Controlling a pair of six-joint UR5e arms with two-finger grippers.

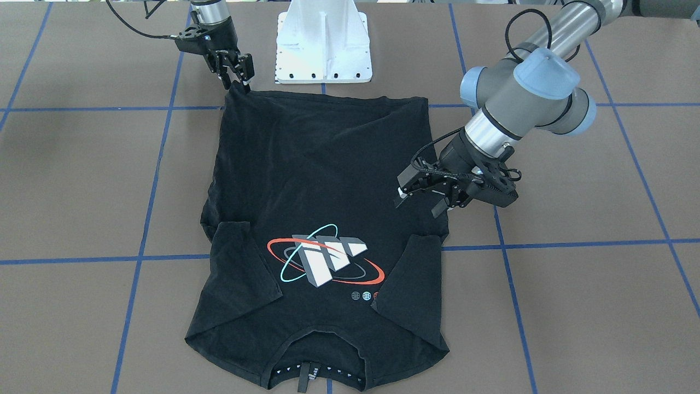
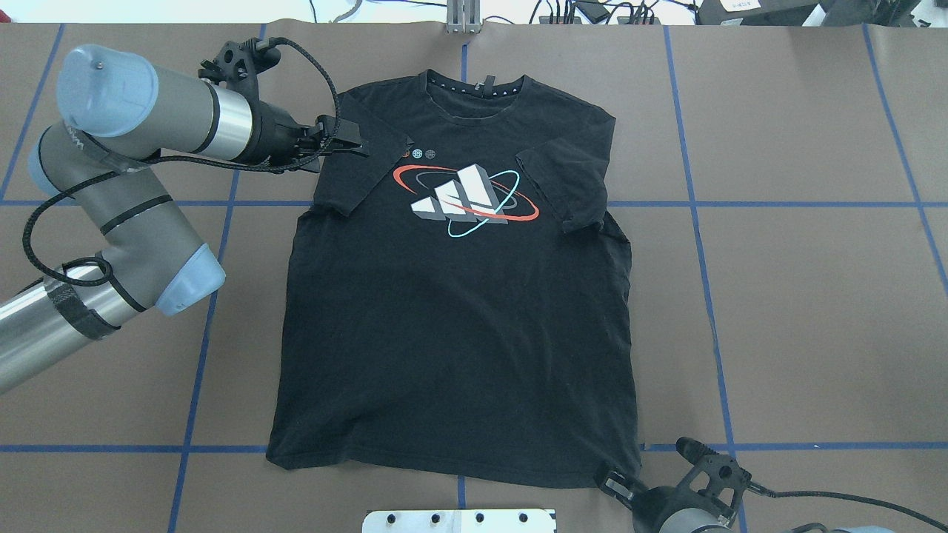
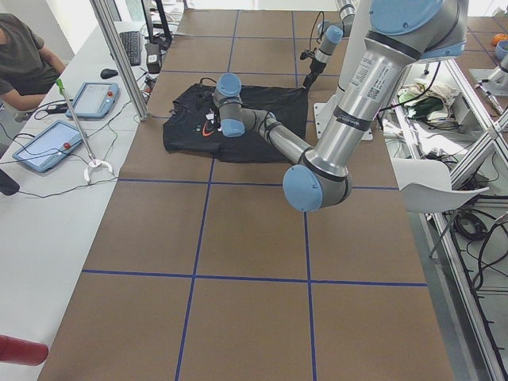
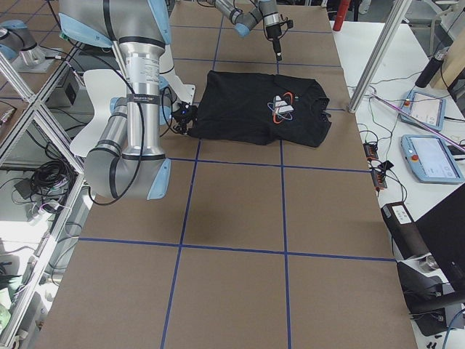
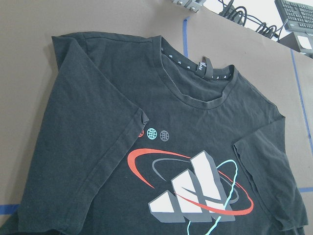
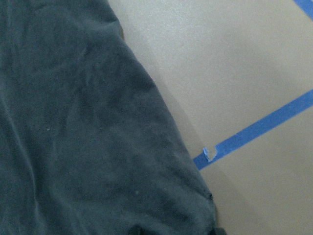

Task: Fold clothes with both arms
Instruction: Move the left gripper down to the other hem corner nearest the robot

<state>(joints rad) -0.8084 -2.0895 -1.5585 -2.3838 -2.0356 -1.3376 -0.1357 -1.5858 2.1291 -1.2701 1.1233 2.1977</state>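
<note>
The black T-shirt (image 1: 322, 164) lies flat and print-up on the brown table (image 1: 574, 295), both short sleeves folded in over the chest, the collar away from the robot. The logo (image 2: 466, 201) and three dots show in the overhead view. My left gripper (image 1: 421, 201) is open and empty, hovering well above the shirt's side by the folded sleeve (image 2: 348, 174). My right gripper (image 1: 236, 85) is down at the hem corner nearest the base, its fingers wide apart, one on each side of the corner. In the right wrist view the corner (image 6: 208, 215) lies flat on the table.
The white base plate (image 1: 322, 49) stands just behind the hem. Blue tape lines (image 1: 574, 243) grid the table. A person (image 3: 24, 55), tablets and cables sit on a white bench past the collar end.
</note>
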